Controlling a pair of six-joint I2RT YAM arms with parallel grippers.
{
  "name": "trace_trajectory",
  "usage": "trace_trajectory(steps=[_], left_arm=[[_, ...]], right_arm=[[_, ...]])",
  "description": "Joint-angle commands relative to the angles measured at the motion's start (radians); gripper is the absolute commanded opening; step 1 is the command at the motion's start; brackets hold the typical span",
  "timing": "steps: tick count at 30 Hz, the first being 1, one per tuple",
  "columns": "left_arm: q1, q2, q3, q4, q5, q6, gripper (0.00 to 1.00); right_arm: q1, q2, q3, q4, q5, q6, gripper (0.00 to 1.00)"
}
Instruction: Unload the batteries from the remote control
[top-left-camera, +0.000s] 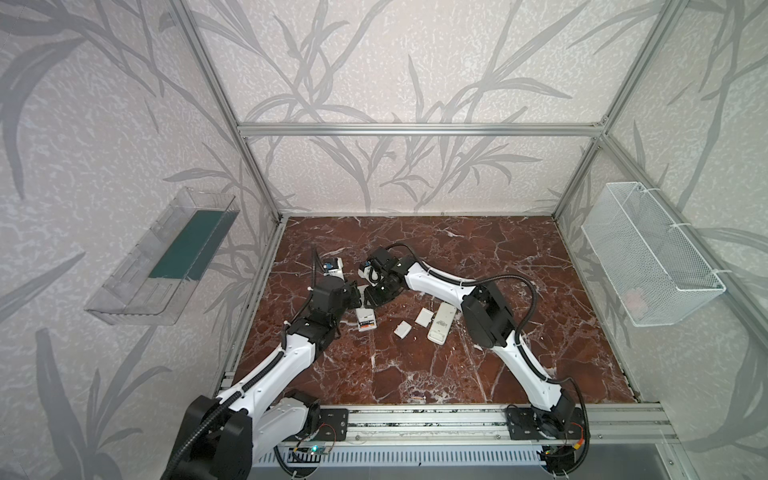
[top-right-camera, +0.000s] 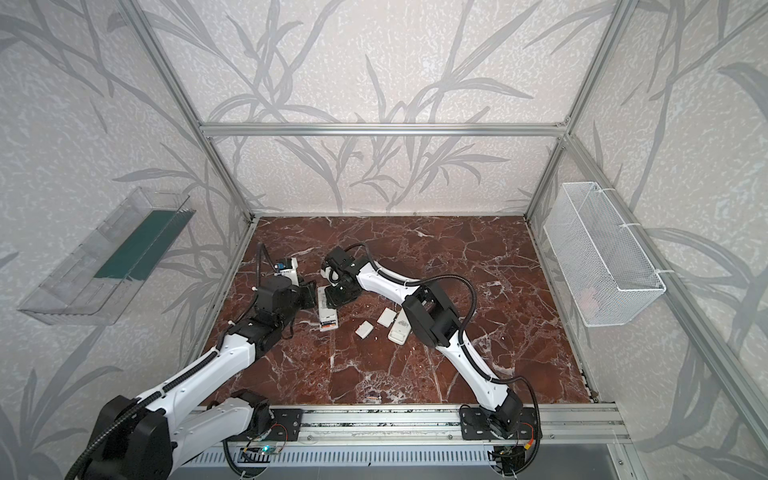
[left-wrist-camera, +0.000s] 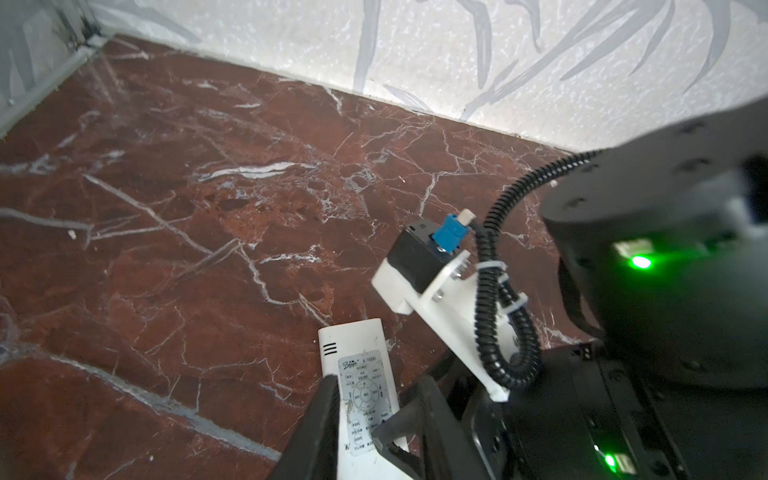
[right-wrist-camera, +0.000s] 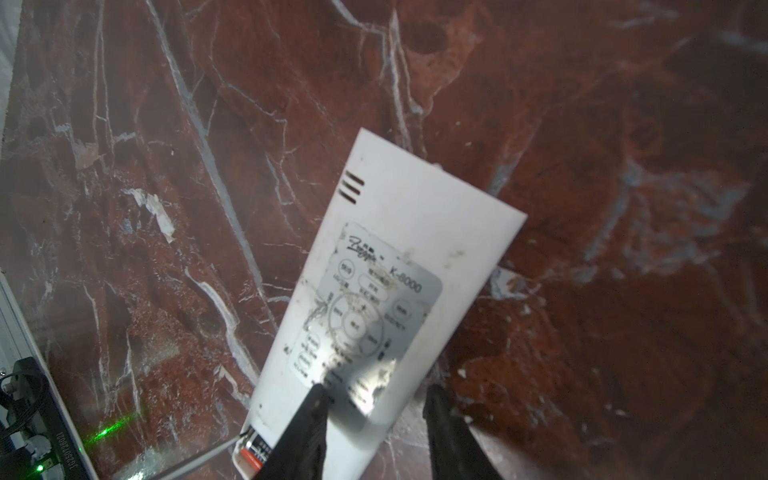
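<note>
A white remote control (top-left-camera: 365, 316) (top-right-camera: 327, 309) lies on the red marble table, back side up, with its middle under my right gripper. Its near end is uncovered, and the batteries (top-left-camera: 365, 325) (right-wrist-camera: 251, 451) sit in the bay; one has an orange end. My left gripper (left-wrist-camera: 374, 380) (top-left-camera: 358, 296) is well above the table, clear of the remote. My right gripper (right-wrist-camera: 376, 388) (top-left-camera: 371, 298) hangs over the same remote (right-wrist-camera: 399, 232), open. One finger (right-wrist-camera: 311, 419) is above its labelled face, and the other stands past its edge.
A second white remote (top-left-camera: 441, 322) and two small flat white covers (top-left-camera: 403, 329) (top-left-camera: 424, 316) lie right of centre, beside my right arm. A clear bin (top-left-camera: 166, 257) hangs on the left wall. A white mesh basket (top-left-camera: 648, 253) hangs on the right wall.
</note>
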Motion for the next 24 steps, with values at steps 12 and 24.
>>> trace_trajectory(steps=[12,24], left_arm=[[-0.323,-0.212,-0.180,-0.150,-0.416,0.053,0.00],[-0.242,-0.243,-0.190,0.049,-0.344,0.105,0.00]], right_arm=[[0.001,0.052,-0.107,-0.057,0.032,0.017,0.39],[0.002,0.025,-0.145,-0.044,0.039,0.020,0.39]])
